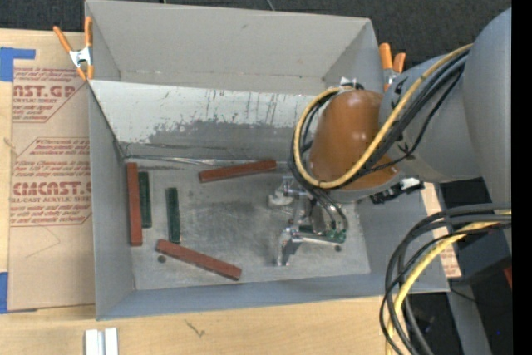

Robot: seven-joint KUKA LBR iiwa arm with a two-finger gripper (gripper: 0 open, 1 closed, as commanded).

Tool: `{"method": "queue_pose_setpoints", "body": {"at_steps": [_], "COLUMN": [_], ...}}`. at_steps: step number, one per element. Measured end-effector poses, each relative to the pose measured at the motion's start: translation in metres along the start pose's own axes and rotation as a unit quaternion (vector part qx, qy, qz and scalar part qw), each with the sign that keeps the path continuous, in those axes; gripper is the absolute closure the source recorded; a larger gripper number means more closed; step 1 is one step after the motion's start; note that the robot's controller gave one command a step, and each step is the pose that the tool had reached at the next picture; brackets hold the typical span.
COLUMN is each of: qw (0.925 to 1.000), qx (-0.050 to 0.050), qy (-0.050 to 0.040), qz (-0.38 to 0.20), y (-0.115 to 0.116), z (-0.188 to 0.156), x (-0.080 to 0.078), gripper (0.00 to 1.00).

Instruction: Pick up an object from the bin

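My gripper (281, 226) hangs low over the right part of the bin floor, under the orange wrist cover. Its two metal fingers (276, 198) stand apart, open, with a green bar between them. A reddish-brown bar (237, 171) lies just behind and to the left of the gripper, near the back wall. Another reddish-brown bar (198, 258) lies slanted along the front, its right end a short way left of the nearer finger. A dark green bar (172, 214) lies upright in view, farther left.
By the left wall lie a third reddish-brown bar (134, 204) and a third dark green bar (144, 199), side by side. A small dark speck (161, 258) sits near the front bar. Cables loop round the wrist on the right.
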State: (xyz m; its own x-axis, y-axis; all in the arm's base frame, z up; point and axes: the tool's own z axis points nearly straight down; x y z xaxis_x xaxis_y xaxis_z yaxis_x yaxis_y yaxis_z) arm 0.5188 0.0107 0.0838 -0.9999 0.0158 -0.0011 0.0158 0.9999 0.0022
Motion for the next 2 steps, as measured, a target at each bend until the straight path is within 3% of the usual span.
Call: {"method": "queue_pose_setpoints", "body": {"at_steps": [1, 2], "qw": [0.9943, 0.9999], "qx": [0.001, -0.002], "qy": [0.0004, -0.0036], "qz": [0.107, 0.013], "y": [-0.044, -0.07], "z": [-0.01, 0.008], "x": [-0.008, -0.016], "gripper": [0.0, 1.0]}}
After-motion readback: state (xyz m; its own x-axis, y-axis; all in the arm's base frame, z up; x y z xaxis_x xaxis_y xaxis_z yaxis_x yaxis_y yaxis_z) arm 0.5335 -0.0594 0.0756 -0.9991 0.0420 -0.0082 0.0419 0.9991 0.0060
